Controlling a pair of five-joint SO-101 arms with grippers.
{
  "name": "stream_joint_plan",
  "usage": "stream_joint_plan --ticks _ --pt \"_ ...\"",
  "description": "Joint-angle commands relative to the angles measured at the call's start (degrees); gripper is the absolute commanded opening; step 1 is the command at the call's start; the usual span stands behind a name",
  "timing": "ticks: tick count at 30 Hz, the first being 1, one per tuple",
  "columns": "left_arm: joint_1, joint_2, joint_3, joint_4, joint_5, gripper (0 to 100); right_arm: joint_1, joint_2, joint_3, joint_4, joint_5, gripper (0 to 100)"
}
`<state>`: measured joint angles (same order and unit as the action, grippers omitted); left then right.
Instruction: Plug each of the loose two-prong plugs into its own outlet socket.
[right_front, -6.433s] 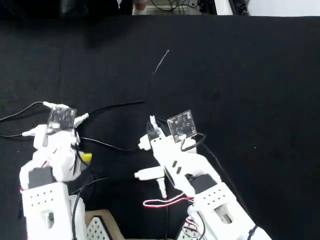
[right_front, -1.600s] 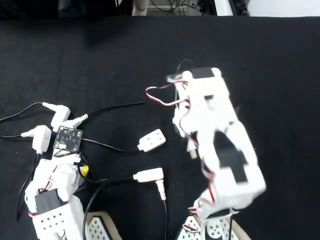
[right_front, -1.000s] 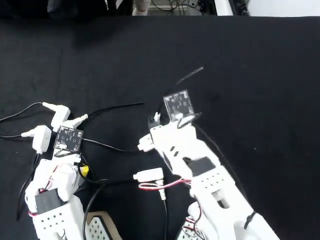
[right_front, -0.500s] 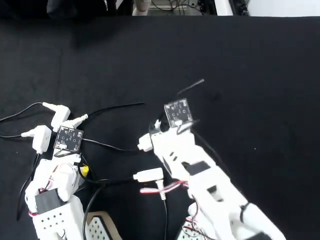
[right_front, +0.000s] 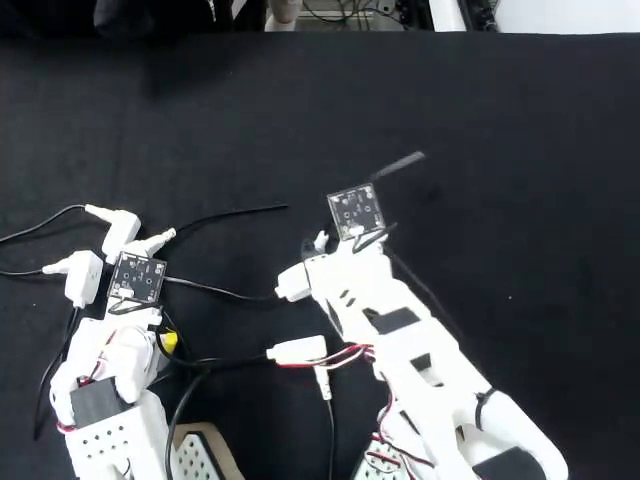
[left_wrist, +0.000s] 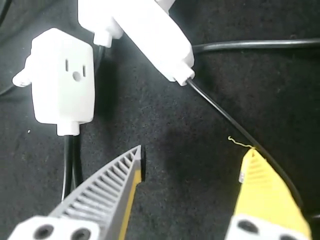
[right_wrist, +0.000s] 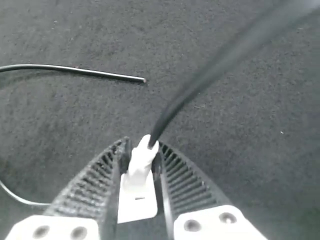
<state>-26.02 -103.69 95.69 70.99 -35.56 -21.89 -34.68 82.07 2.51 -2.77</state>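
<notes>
My right gripper (right_wrist: 142, 146) is shut on a small white plug (right_wrist: 138, 186) whose short black cord (right_wrist: 215, 70) sticks up and away. In the high view that gripper (right_front: 314, 247) hangs over a white outlet socket (right_front: 290, 283) at the table's middle, which the arm partly hides. My left gripper (left_wrist: 194, 152) stands open just above the cloth. Ahead of it lie a white outlet socket (left_wrist: 62, 95), its slots facing up, and a white plug (left_wrist: 145, 35). Both also show at the far left in the high view, the socket (right_front: 82, 275) and the plug (right_front: 120, 228).
Another white connector (right_front: 297, 350) on a black cord lies near the front edge between the arms. Thin black cords (right_front: 225, 214) run over the black cloth on the left. A loose cord end (right_wrist: 100, 74) lies ahead of the right gripper. The table's far half is bare cloth.
The right arm, raised high 1.6 s ago, has come down over the middle socket with the plug held. The cord's free end has swung right. The left arm kept still after drawing back.
</notes>
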Motion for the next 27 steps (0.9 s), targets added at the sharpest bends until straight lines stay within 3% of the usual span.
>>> stream_joint_plan --ticks 1,14,27 --pt "-0.4 -0.5 -0.2 0.0 -0.4 31 1.5 -1.6 2.9 1.8 1.6 1.1" --pt "-0.4 -0.5 -0.2 0.0 -0.4 31 1.0 -10.1 3.9 15.2 1.8 1.1" --pt "-0.4 -0.5 -0.2 0.3 -0.4 31 -8.4 -10.1 2.4 20.0 4.0 1.1"
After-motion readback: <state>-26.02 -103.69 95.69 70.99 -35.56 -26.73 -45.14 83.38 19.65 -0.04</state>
